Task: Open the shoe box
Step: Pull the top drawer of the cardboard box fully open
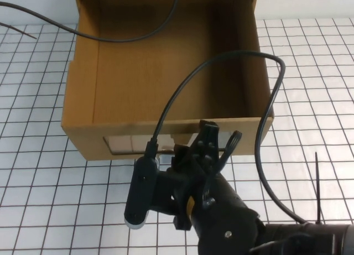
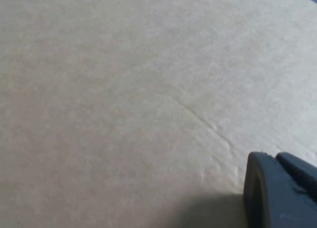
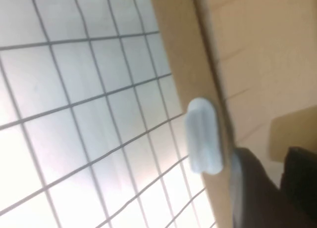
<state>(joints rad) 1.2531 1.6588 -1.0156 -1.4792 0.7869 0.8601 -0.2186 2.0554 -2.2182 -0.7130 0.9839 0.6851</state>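
The open shoe box [image 1: 88, 140] sits on the counter [image 1: 44, 199]; the right gripper [image 1: 221, 135], released, hovers at its front rim; the left gripper [image 2: 277, 188] is close against cardboard [image 2: 124, 89], cannot tell its state

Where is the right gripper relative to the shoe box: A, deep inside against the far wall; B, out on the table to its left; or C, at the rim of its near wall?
C: the right gripper sits at the near rim of the shoe box, fingers apart; the left gripper faces cardboard up close.
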